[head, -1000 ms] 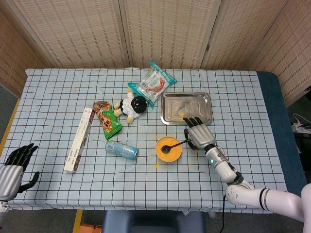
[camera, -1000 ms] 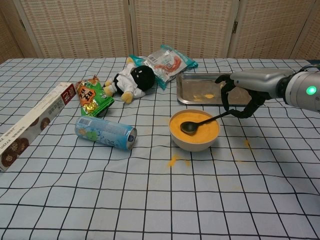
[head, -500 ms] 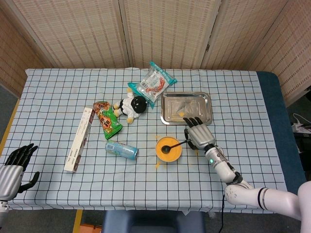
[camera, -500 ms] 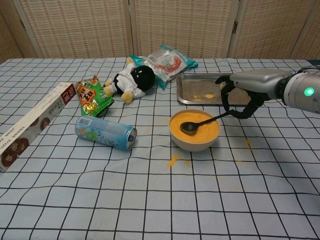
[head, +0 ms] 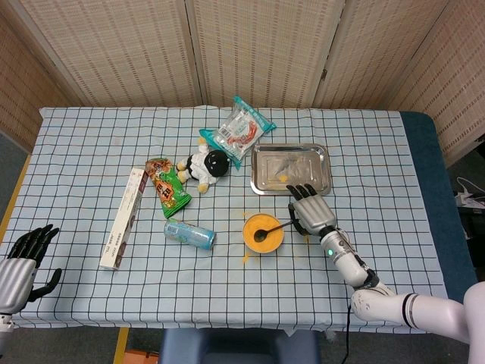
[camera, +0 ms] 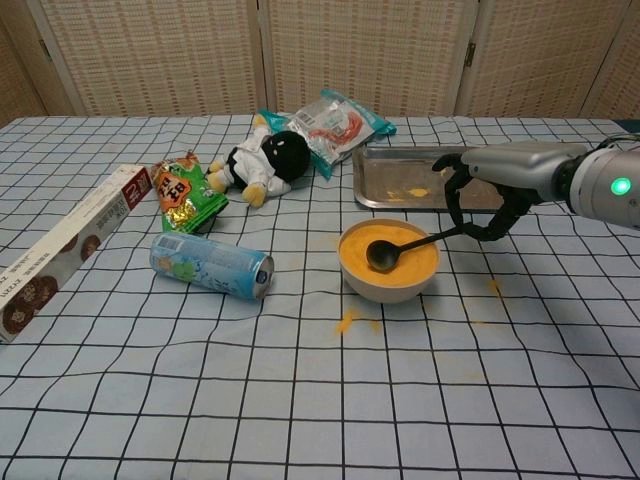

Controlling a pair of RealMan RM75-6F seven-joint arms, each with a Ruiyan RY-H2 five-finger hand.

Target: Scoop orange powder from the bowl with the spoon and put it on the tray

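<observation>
Spoon (camera: pixel 400 248) in R hand (camera: pixel 487 196), bowl (camera: pixel 389 283).

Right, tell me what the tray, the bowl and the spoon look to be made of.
Tray: likely metal, a shiny silver finish that mirrors its surroundings, with raised rims.
Bowl: a smooth, pale cream outer wall; ceramic or plastic, the look leaves it open.
Spoon: dark, glossy black, thin handle; plastic or coated metal, cannot tell. The right hand holds its handle end.

You have one bowl (camera: pixel 388 265), one spoon (camera: pixel 392 251), one tray (camera: pixel 420 180), one can (camera: pixel 211 266), one box (camera: pixel 60 249), two snack bags (camera: pixel 185 192) (camera: pixel 327 125), one plush toy (camera: pixel 262 157).
</observation>
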